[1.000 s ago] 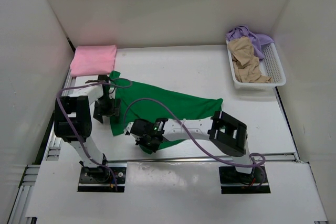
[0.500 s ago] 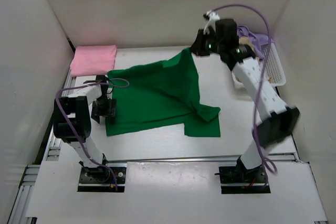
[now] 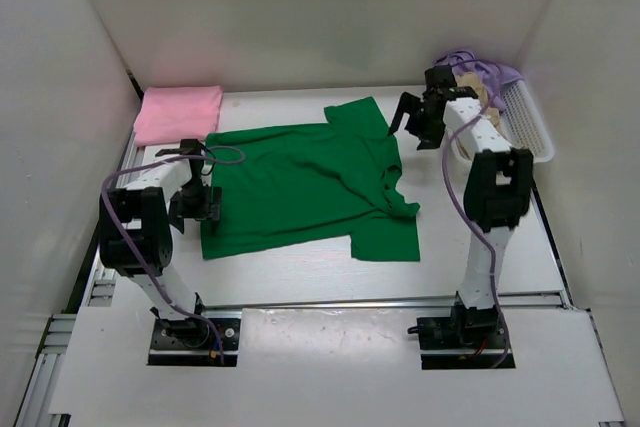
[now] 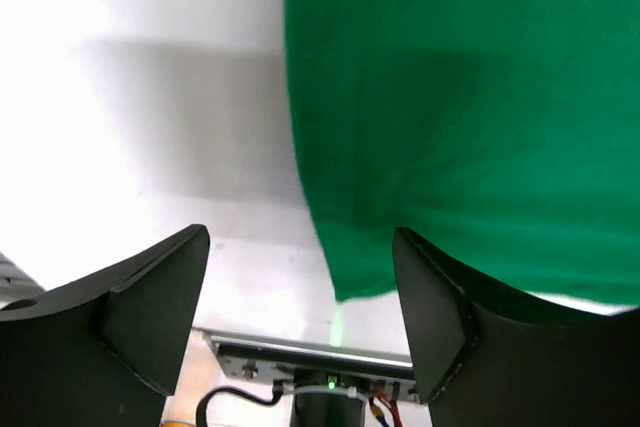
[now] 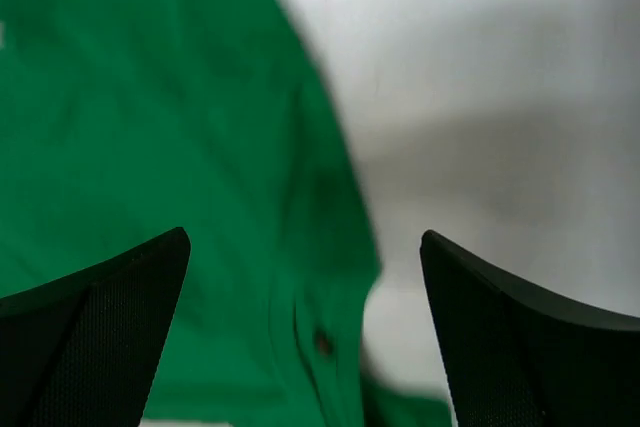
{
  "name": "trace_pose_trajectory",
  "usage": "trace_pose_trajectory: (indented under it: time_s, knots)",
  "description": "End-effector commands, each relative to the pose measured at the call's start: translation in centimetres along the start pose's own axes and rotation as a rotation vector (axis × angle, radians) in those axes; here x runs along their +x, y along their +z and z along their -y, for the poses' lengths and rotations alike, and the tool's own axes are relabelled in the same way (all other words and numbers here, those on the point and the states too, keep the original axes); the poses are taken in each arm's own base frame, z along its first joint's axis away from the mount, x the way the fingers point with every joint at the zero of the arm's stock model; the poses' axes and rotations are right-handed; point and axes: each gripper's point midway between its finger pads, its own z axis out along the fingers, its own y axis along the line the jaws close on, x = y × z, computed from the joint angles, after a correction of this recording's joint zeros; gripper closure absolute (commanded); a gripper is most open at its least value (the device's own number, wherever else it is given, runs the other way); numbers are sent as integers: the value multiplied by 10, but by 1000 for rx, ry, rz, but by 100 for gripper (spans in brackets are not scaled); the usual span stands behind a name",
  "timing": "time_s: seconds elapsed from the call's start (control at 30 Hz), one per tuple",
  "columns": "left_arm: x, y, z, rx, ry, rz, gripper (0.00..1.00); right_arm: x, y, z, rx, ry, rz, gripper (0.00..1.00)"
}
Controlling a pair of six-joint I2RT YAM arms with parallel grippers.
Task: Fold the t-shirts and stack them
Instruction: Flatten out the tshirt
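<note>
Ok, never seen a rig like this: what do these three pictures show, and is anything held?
Two robot arms at a white table. One picture looks down from above; the other two come from each arm's wrist camera. A green t-shirt lies spread in the middle, a folded pink t-shirt in the far left corner, a tan t-shirt and a lavender t-shirt in a white basket far right. The left hand and the right hand are open at the green shirt's edges, holding nothing.

Table (image 3: 480, 237): green shirt (image 3: 300, 187), pink shirt (image 3: 178, 112), basket (image 3: 527, 122)
</note>
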Motion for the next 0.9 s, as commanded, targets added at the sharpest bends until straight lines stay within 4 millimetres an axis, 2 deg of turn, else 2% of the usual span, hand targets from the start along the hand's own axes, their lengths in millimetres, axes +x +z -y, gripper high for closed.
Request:
trace_pose_trajectory:
  time_s: [0.0, 0.03, 0.1, 0.13, 0.17, 0.2, 0.23, 0.33, 0.4, 0.43, 0.47, 0.53, 0.57, 0.6, 0.67, 0.7, 0.77, 0.8, 0.83, 0.87]
  knots:
    - [4, -19, -13, -25, -32, 51, 13, 21, -126, -50, -66, -192, 134, 0]
    - [4, -18, -16, -26, -46, 49, 13, 61, -121, -31, -28, -189, 43, 0]
    - [8, -16, -16, -25, -44, 37, 13, 101, -114, -9, 21, -146, -35, 0]
    - [9, -13, -16, -16, -51, 25, 13, 114, -119, -3, 49, -153, -19, 0]
    - [10, -10, -14, -7, -50, 15, 13, 129, -115, 3, 63, -154, -35, 0]
    - [10, -10, -12, 5, -50, 15, 13, 155, -105, 17, 84, -161, -85, 0]
    - [13, -11, -6, 41, -48, 4, 13, 160, -104, 4, 37, -203, -64, 0]
    - [13, -11, 0, 75, -47, -9, 12, 167, -102, -15, 14, -272, -59, 0]
    - [17, -9, 7, 109, -45, -34, 12, 167, -103, -14, 58, -258, -45, 0]
    - [25, -6, 10, 124, -43, -69, 12, 166, -105, -11, 90, -212, -16, 0]
    - [30, -1, 11, 124, -41, -92, 12, 180, -101, 3, 125, -183, -40, 0]
    - [40, 7, 15, 106, -11, -121, 12, 196, -100, 9, 125, -119, -43, 0]
    - [42, 10, 12, 86, -9, -123, 12, 200, -98, 19, 148, -88, -41, 0]
    - [44, 14, 13, 77, 1, -131, 12, 218, -92, 36, 192, -70, -76, 0]
    - [46, 26, 12, 61, 5, -157, 14, 227, -89, 58, 242, -1, -93, 1]
    - [45, 29, 11, 52, 6, -158, 16, 243, -85, 76, 282, 11, -133, 1]
    - [45, 32, 11, 52, 6, -161, 25, 255, -81, 90, 309, 34, -154, 1]
    - [41, 30, 11, 52, 5, -151, 33, 256, -75, 93, 295, 58, -160, 1]
    - [37, 31, 11, 52, 5, -149, 36, 268, -71, 103, 301, 71, -188, 4]
    - [37, 31, 13, 64, 4, -149, 39, 269, -63, 100, 273, 64, -180, 6]
